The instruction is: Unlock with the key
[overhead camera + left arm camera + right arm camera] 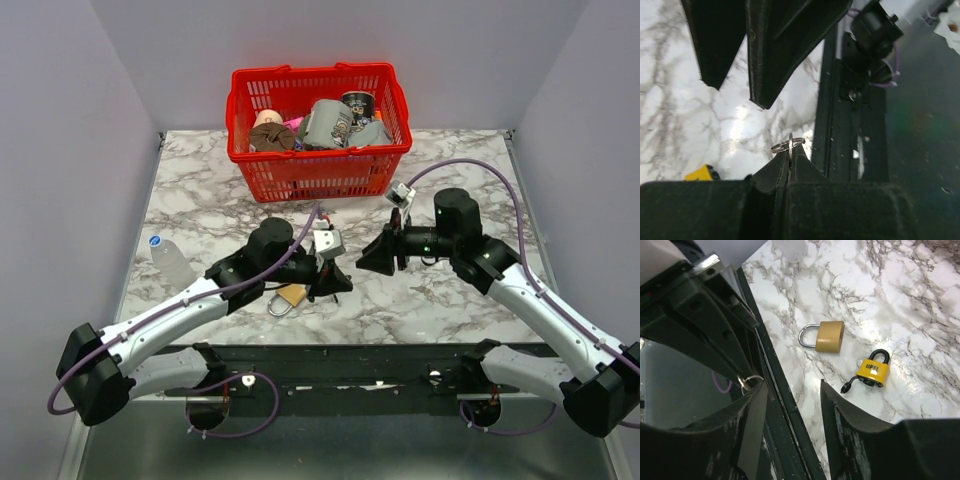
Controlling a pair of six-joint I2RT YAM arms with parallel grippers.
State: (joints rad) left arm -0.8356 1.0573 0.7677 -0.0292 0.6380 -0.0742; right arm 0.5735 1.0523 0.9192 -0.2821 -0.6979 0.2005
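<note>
My left gripper (338,282) (790,154) is shut on the key (790,149), a thin metal blade seen edge-on between the fingertips, with its split ring (787,145) sticking out above them. The ring also shows in the right wrist view (752,381). The small yellow-and-black padlock (873,371) lies on the marble with its black keyhole flap swung out; only its corner shows in the left wrist view (702,173). My right gripper (368,262) (792,386) is open and empty, facing the left gripper a short way off, above the table.
A plain brass padlock (290,296) (829,336) lies near the front edge, beside the yellow one. A red basket (318,170) with several items stands at the back. A clear plastic bottle (170,262) lies at the left. The black table rail (780,390) runs along the front.
</note>
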